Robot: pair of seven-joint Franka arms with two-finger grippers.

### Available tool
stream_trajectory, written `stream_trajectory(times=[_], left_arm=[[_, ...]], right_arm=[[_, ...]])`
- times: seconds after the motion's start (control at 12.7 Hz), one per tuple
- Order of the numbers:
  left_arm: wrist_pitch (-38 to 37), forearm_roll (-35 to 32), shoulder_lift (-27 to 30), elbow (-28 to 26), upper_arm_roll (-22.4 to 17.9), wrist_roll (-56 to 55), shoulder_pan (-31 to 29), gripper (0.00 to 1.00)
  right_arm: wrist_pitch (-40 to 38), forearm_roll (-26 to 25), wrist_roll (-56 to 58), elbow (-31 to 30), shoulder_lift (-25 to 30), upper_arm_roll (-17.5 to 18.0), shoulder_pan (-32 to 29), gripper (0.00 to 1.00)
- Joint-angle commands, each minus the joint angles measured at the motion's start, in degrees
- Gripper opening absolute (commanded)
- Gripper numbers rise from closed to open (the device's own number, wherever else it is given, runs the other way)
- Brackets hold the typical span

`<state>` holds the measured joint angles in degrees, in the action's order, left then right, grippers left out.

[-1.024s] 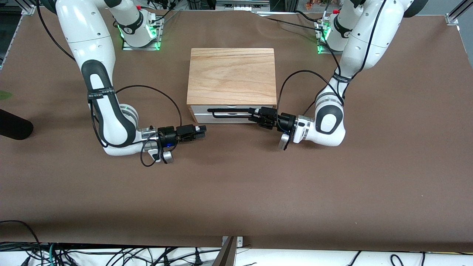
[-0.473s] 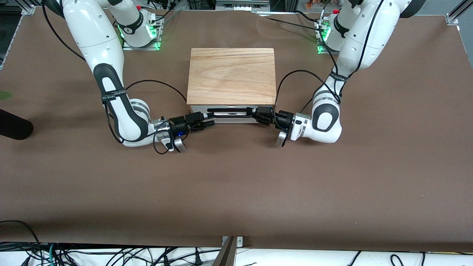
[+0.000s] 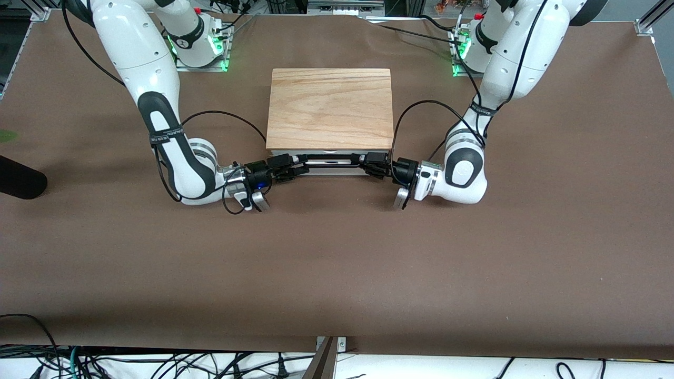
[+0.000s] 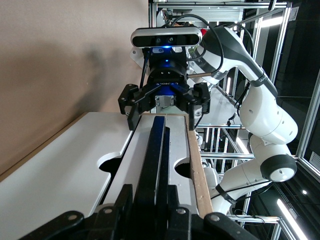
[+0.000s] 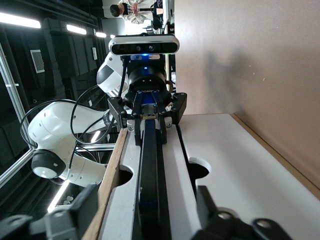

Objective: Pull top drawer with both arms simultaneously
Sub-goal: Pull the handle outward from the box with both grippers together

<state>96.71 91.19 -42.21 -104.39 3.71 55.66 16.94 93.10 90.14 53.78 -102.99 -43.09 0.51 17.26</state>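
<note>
Gripping the top drawer [image 3: 326,167] by its stiff handle [image 3: 329,159], your left gripper [image 3: 363,158] has one end, and your right gripper [image 3: 295,162] has jaws straddling the other, still closing; then pull evenly.

Front view: high, across the table [image 3: 337,273], facing both bases. Wrist views: very close, sighting along the drawer's handle [image 4: 152,165] from its two ends, facing each other. Shared by all three: handle, drawer front [image 5: 230,165].

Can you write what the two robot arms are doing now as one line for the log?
phase: grasping handle | left gripper: at one end | right gripper: at other end | top drawer: closed
</note>
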Motion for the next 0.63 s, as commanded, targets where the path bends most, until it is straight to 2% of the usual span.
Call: stream_trajectory(times=[0.0, 0.24, 0.39, 0.47, 0.55], left_arm=[[-0.9, 0.9, 0.5, -0.9, 0.1, 1.6, 0.7, 0.0], [-1.0, 0.8, 0.4, -0.2, 0.1, 1.2, 0.6, 0.0], [-0.9, 0.8, -0.9, 2.1, 0.1, 0.6, 0.3, 0.0], [-0.9, 0.9, -1.4, 2.6, 0.1, 0.6, 0.3, 0.05], [-0.9, 0.9, -1.7, 3.2, 0.1, 0.6, 0.1, 0.2]], right_arm=[[-0.3, 1.6, 1.8, -1.6, 1.2, 0.5, -0.4, 0.34], [-0.3, 1.7, 1.8, -1.6, 1.2, 0.5, -0.4, 0.2], [-0.3, 1.7, 1.8, -1.6, 1.2, 0.5, -0.4, 0.19], [-0.3, 1.7, 1.8, -1.6, 1.2, 0.5, -0.4, 0.15], [-0.3, 1.7, 1.8, -1.4, 1.2, 0.5, -0.5, 0.15]])
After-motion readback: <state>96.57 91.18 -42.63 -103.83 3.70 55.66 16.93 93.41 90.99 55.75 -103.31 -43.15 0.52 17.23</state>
